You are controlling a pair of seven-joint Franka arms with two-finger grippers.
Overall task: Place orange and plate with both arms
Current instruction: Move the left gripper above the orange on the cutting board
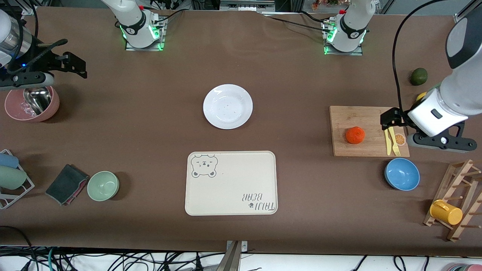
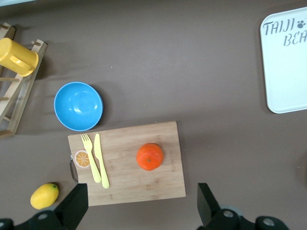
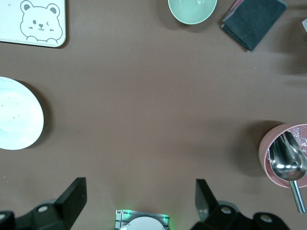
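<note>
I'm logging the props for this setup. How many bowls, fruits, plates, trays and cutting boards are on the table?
Bowls: 3, the pink bowl, green bowl and blue bowl
Fruits: 3, the orange, dark green fruit and yellow fruit
Plates: 1, the plate
Trays: 1, the bear tray
Cutting boards: 1, the cutting board
Total: 9

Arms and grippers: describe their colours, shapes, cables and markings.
Both are white, rounded Franka arms with dark grey joint bands. The left arm carries a black cable looping along it; its base has a black ring, a red button and green lights, as does the right arm's base. The left gripper and right gripper each have a black body with two black wedge-shaped fingers.
</note>
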